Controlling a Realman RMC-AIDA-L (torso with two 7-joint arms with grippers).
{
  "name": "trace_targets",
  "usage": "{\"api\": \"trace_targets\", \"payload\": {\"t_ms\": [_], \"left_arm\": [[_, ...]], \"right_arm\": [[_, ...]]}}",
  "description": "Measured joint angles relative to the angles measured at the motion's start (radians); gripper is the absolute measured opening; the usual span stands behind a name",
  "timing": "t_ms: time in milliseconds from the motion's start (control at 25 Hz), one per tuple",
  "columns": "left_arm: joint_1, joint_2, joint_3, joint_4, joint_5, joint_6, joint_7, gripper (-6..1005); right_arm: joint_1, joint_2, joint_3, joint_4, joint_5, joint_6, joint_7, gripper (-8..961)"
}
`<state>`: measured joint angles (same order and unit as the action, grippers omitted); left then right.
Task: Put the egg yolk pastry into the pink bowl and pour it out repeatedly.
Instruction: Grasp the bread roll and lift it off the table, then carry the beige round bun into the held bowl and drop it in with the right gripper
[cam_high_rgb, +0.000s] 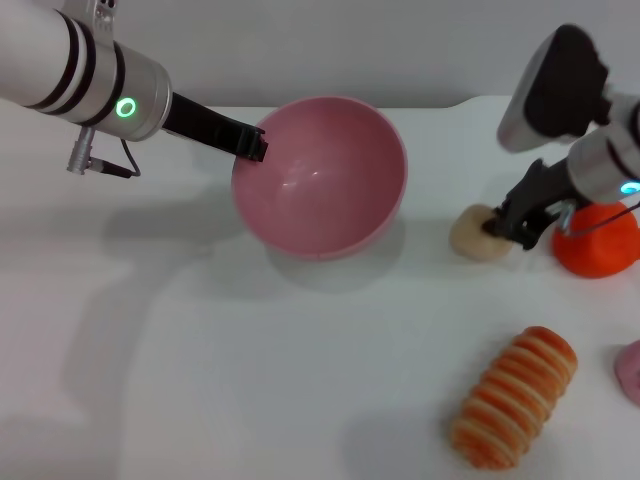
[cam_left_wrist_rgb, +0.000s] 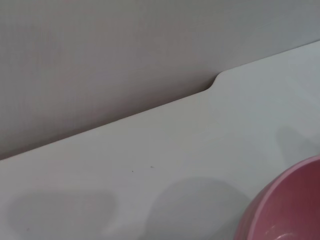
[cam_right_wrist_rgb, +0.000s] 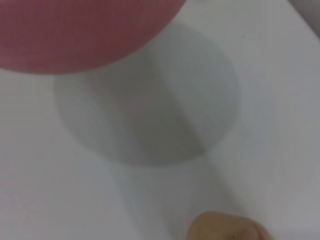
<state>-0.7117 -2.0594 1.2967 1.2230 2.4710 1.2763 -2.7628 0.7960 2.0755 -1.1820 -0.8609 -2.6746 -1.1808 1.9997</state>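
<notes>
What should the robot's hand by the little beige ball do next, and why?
Probably lift. The right gripper seems closed on the small pale beige pastry lump, which sits on the white table. The round pink plastic bowl, tilted and held at its rim by the left gripper, looks empty.

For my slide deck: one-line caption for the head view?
Left gripper grips the tilted pink bowl by its rim while right gripper closes on the pastry on the table.

Colours on the white bench (cam_high_rgb: 200, 380)

Dusty pink bowl (cam_high_rgb: 320, 178); pale beige egg yolk pastry (cam_high_rgb: 472, 235); orange-and-cream striped roll (cam_high_rgb: 515, 397); orange-red lump (cam_high_rgb: 598, 242).
</notes>
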Motion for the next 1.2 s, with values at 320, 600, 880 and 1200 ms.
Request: {"api": "trace_targets", "payload": {"t_ms": [320,600,880,1200], "left_arm": [[-0.006,0.001,0.000,-0.007,0.000,0.005,0.000,40],[-0.009,0.000,0.038,-0.010,-0.018,0.015,-0.007,41],[-0.015,-0.003,0.086,-0.010,-0.053,0.010,-0.013,41],[-0.020,-0.004,0.094,-0.010,-0.060,0.009,-0.015,40]], "right_arm": [[-0.119,-0.005,0.038,-0.483,0.026,-0.160,0.103,58],[-0.123,-0.005,0.160,-0.852,0.201,-0.323,0.099,49],[-0.117,-0.005,0.086,-0.881,0.436,-0.427,0.046,45],[-0.094,-0.004,-0.036,-0.722,0.422,-0.396,-0.010,111]]}}
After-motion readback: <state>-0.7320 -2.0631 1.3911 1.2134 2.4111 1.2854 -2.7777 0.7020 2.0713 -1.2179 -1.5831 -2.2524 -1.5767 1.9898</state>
